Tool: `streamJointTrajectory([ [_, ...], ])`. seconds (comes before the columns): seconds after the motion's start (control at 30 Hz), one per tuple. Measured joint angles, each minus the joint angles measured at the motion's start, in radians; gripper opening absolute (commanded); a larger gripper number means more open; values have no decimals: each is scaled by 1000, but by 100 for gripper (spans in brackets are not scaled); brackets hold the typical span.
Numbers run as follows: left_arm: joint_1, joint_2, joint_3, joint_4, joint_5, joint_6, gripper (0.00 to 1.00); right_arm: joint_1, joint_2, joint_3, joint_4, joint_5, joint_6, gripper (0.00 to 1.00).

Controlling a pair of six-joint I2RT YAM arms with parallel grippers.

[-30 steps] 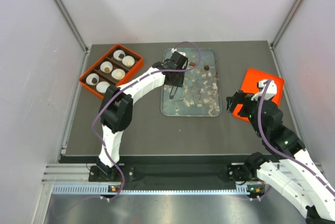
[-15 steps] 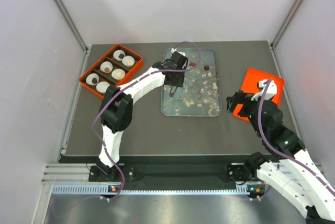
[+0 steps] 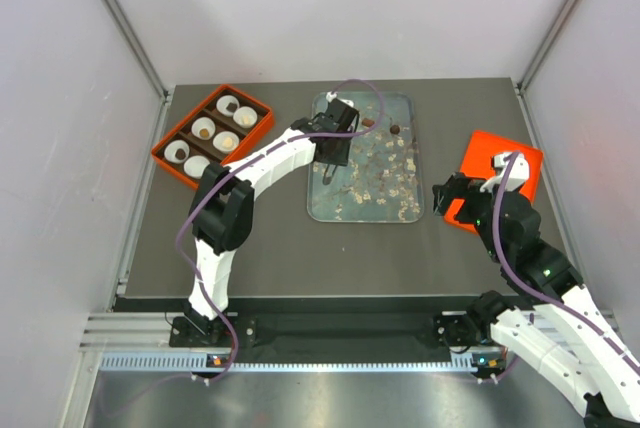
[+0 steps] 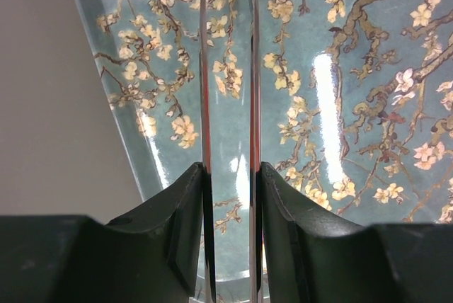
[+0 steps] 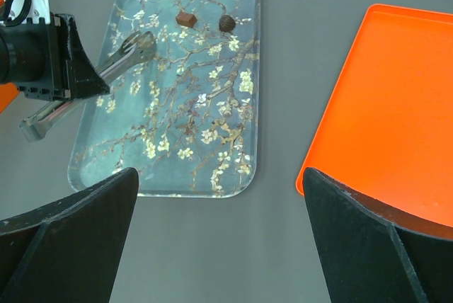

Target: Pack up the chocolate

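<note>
Far L of tool: orange box [image 3: 163, 151], white cups [image 3: 203, 128] in rows, most w/ a sweet inside. One near cup looks empty, too small to be sure.

L gripper [image 4: 231, 175]: clamped across mid-length of metal tongs [image 5: 131, 48], fingers [image 4: 184, 204] pinching both blades. Blades run near parallel w/ a narrow gap, a sweet held btwn them at the tips. Tips over tray [image 5: 198, 151]; touching the glass or not, can't tell.

On tray: 2 pcs chocolate. Brown block [image 5: 185, 18] sits just past tong tips, nearly on tongs' long axis. Dark round one [image 5: 226, 23] is beyond the block, off to one side of that line.

R gripper [image 5: 219, 183]: wide open, empty, by orange lid [image 5: 396, 105], well apart from both pcs.

Judgement: L arm clearly nearer. Next, keep tongs squeezed and carry their sweet to orange box; block stays on tray.
</note>
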Motion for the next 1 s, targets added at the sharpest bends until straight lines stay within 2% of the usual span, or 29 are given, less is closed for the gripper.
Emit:
streamJointTrajectory([
  [0.2, 10, -8, 3, -51, -18, 0, 36, 0, -6, 0, -1, 0, 0, 100],
  [0.33, 45, -71, 3, -111, -17, -10, 36, 0, -9, 0, 0, 0, 1, 100],
  [0.5, 151, -230, -9, -151, -13, -32, 36, 0, -9, 0, -1, 0, 8, 100],
  [0.7, 323, -449, -123, -166, -9, -50, 36, 0, -17, 0, 0, -6, 9, 100],
  [1.0, 468, -555, -276, -272, -39, -50, 36, 0, -32, -1, 0, -28, 11, 100],
])
